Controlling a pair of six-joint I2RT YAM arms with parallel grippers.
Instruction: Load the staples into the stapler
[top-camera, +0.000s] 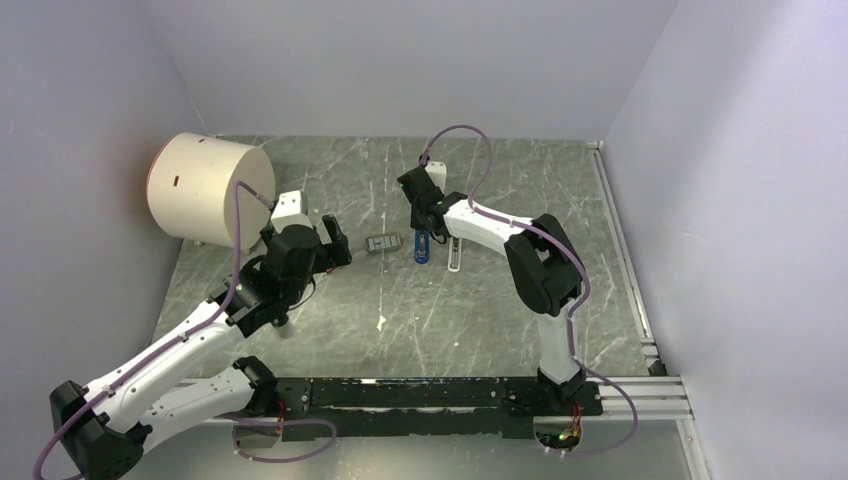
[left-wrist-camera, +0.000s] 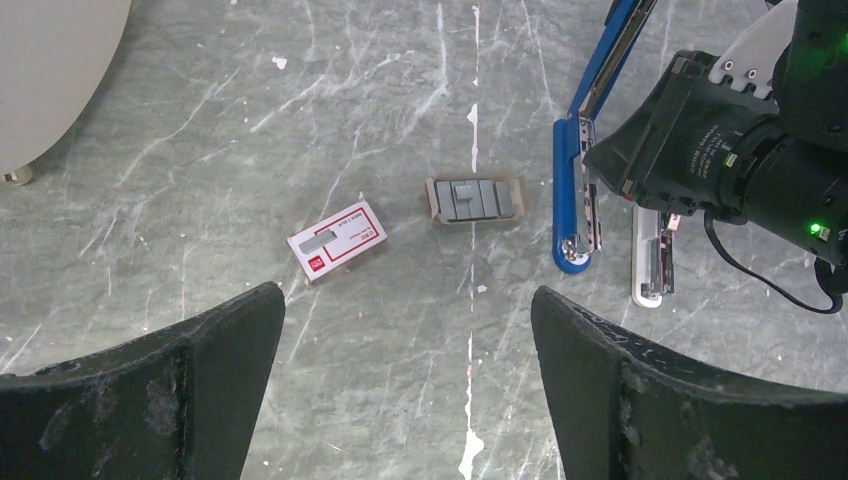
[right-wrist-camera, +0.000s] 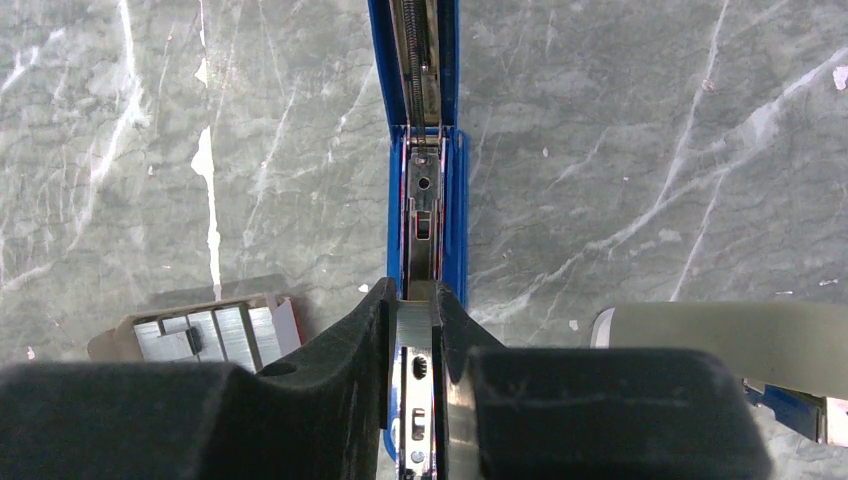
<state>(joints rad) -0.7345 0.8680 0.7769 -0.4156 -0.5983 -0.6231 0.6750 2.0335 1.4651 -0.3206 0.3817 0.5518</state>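
Fingers (right-wrist-camera: 385, 330) of the right gripper (right-wrist-camera: 417, 310): drawn close together, one on each side of a strip of staples, which they hold in the stapler's open channel. Fingers (left-wrist-camera: 170, 400) of the left gripper (left-wrist-camera: 405, 295): spread wide, nothing between them, held above the table (top-camera: 500, 320).

Item 1, stapler (right-wrist-camera: 424, 200): blue, hinged open. In my left wrist view one long half lies flat on the marble and the other angles up and away from it. It sits near the table's middle, under the right gripper (top-camera: 428, 215), and shows from above as a short blue sliver (top-camera: 422, 247).

Item 2, other staples (left-wrist-camera: 465, 195): grey strips in a small open tray (left-wrist-camera: 515, 198), just left of the stapler (left-wrist-camera: 568, 190) and not touching it. The tray's corner also shows beside the right fingers (right-wrist-camera: 200, 335).

Item 3, red-and-white box (left-wrist-camera: 335, 240): flat on the table, left of the tray, apart from it.

Item 4, pale bar (left-wrist-camera: 650, 265): slim, off-white, lying just right of the stapler and roughly parallel to it.

Item 5, off-white cylinder (top-camera: 205, 185): large, on its side at the far left, beyond the left gripper (top-camera: 335, 245).
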